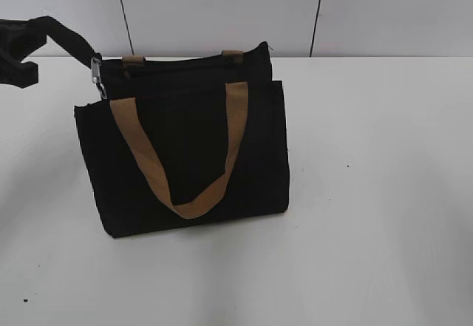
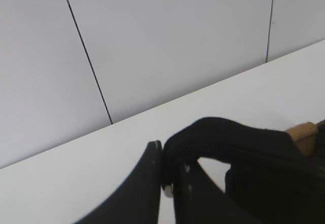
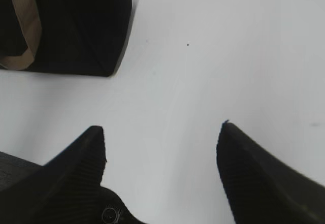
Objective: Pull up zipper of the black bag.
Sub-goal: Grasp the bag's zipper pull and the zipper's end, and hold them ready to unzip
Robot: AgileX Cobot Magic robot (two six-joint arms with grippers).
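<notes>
Where fingers [image 2: 152,183] meet, zipper [image 1: 98,75] half-hidden

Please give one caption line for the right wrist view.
Open right gripper above the white table, apart from the black bag.

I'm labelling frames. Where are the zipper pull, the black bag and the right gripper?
zipper pull [image 1: 97,77], exterior view, silver metal tab.
black bag [image 1: 259,156], exterior view, front panel.
right gripper [image 3: 161,155], right wrist view, gap between open fingertips.
</notes>
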